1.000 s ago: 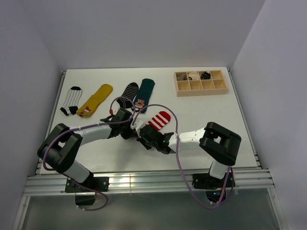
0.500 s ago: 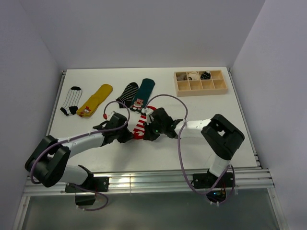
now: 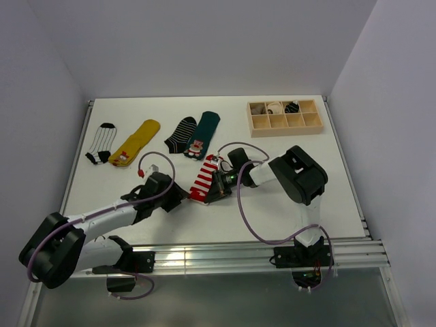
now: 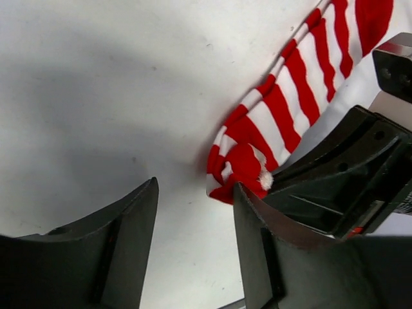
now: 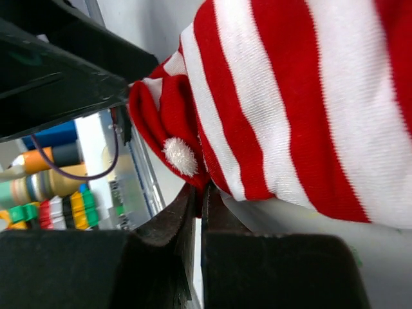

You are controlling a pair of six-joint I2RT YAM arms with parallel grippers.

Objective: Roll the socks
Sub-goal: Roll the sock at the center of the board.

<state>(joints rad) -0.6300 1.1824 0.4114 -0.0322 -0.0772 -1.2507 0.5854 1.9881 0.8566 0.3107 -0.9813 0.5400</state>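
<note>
1. The striped sock [image 3: 204, 178] lies flat on the table [image 3: 326, 208], a bit left of the middle. Its long axis runs diagonally from near-left to far-right. The end with the red cap and white pompom points near-left, toward my arm bases.
2. There's bare white table to the left of the sock, and more to its right, in front of the wooden box [image 3: 286, 132]. The far tip of the sock sits near the green sock [image 3: 204, 128] and the black sock [image 3: 180, 133] at the back, but it's apart from both. The near edge of the table runs on the near side of the grippers.
3. The left gripper [image 4: 195, 193] is released, with its fingers spread and only table between them. The pompom end of the sock sits just beside its right-hand finger, outside the gap.
4. The right gripper [image 5: 197, 196] comes in from the sock's right side. In its wrist view the fingers are pressed tight together, with the red hem by the pompom running right into the tips. It looks clenched on that edge of the striped sock.
</note>
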